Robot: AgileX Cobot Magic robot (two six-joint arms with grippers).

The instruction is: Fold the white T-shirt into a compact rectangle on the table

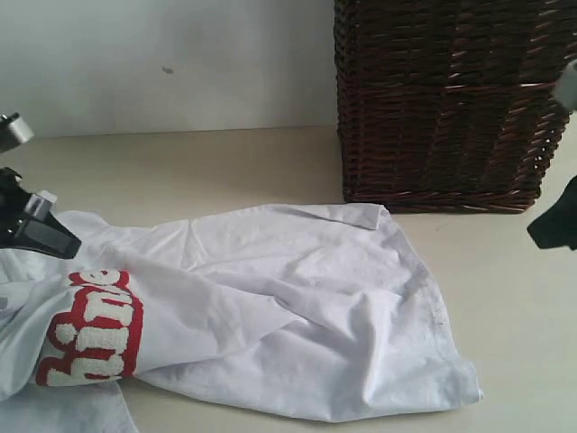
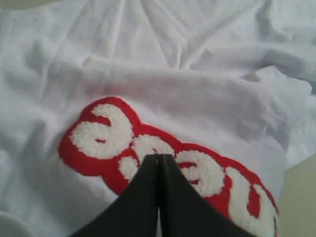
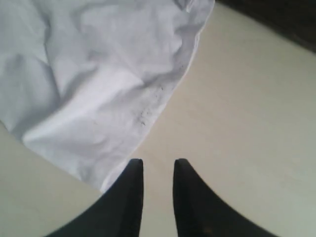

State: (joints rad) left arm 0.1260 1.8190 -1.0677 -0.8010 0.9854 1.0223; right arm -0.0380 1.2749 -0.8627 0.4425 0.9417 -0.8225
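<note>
White T-shirt [image 1: 297, 307] lies crumpled on the table [image 1: 207, 167] in front of the wicker basket [image 1: 442, 99], left gripper [image 2: 158, 158] jaws pressed together over the red lettering [image 2: 101, 133], right gripper [image 3: 158, 165] jaws apart, empty, just off the shirt's edge.

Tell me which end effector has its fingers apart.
The right end effector: a gap shows between its tips, above bare table beside the T-shirt edge. The left end effector has its tips pressed together over the red lettering.
</note>
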